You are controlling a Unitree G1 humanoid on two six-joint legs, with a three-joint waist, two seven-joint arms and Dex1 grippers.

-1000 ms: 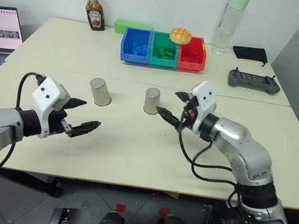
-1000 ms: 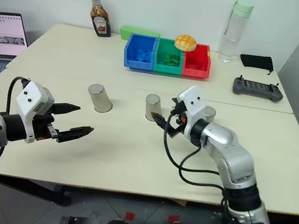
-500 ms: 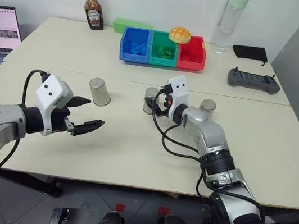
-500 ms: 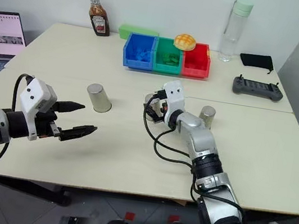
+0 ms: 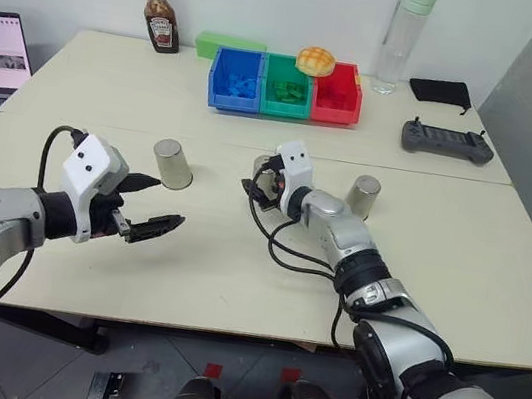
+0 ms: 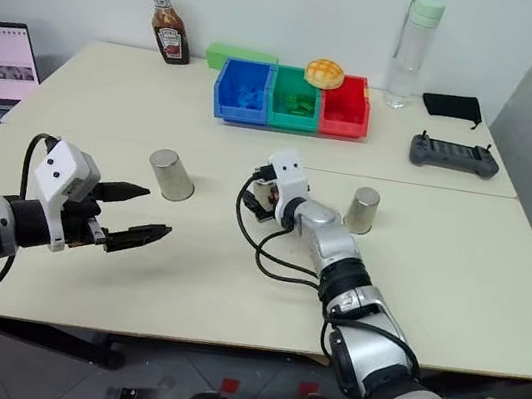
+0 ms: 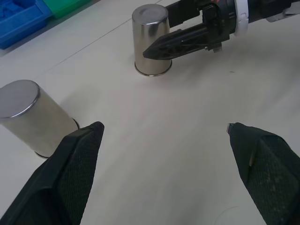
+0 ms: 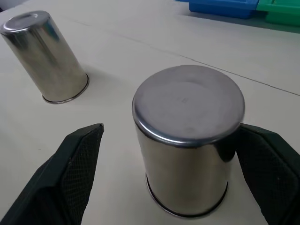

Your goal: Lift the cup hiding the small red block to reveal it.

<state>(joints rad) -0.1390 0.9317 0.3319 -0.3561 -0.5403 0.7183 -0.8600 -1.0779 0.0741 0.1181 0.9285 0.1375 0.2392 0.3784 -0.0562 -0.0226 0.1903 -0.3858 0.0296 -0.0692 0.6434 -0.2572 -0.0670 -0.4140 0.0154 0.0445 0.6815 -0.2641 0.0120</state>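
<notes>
Straddling upside-down shiny steel cup [image 8: 187, 140]: right gripper [image 8: 168, 140] wide open, holding nothing.

cups [image 8: 187, 140]: shiny metal | table [image 5: 235, 266]: matt, smooth | bins [image 5: 284, 86]: glossy plastic

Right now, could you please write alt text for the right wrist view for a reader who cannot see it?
An upside-down steel cup stands on the cream table between the open black fingers of the right gripper. A second upturned cup stands apart beyond it, with blue and green bins at the far edge.
</notes>
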